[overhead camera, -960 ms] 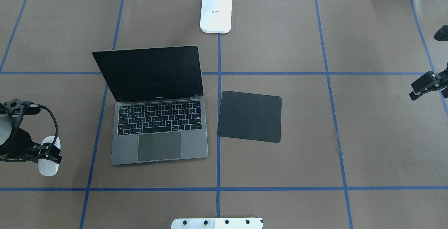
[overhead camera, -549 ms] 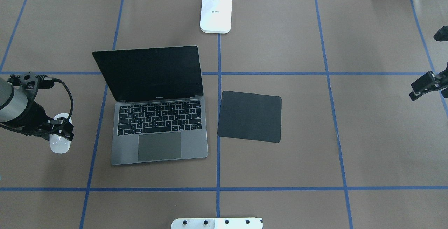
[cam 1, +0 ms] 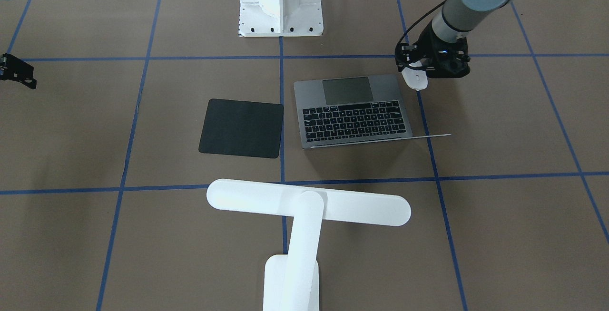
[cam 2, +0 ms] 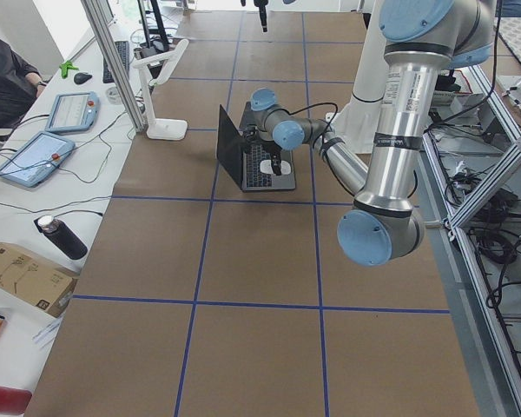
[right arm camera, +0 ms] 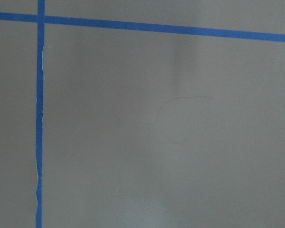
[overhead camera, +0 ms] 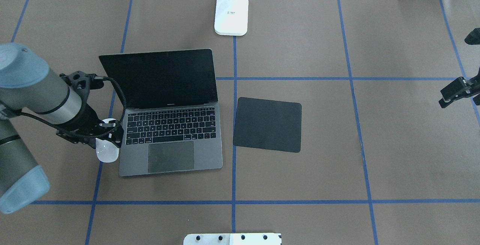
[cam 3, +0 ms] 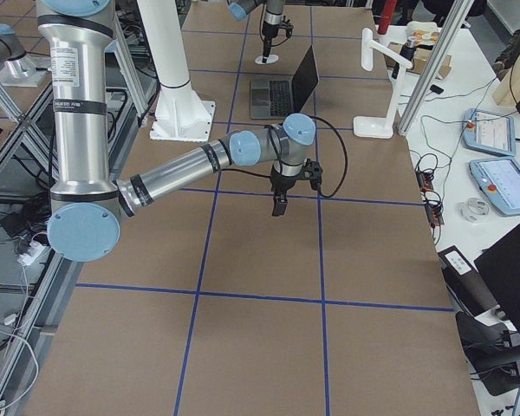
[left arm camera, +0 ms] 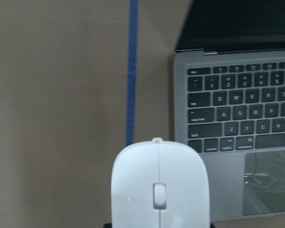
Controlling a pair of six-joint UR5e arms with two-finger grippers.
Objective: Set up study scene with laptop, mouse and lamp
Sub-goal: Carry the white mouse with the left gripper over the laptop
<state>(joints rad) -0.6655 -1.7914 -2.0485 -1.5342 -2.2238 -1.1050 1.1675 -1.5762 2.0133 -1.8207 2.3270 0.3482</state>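
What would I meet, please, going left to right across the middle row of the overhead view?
mouse → laptop → pad → right gripper

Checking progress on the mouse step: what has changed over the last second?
The left gripper, still shut on the mouse, carried it from near the table's left edge rightward, up to the laptop's left edge. The laptop, the black pad, the lamp and the right gripper stayed where they were.
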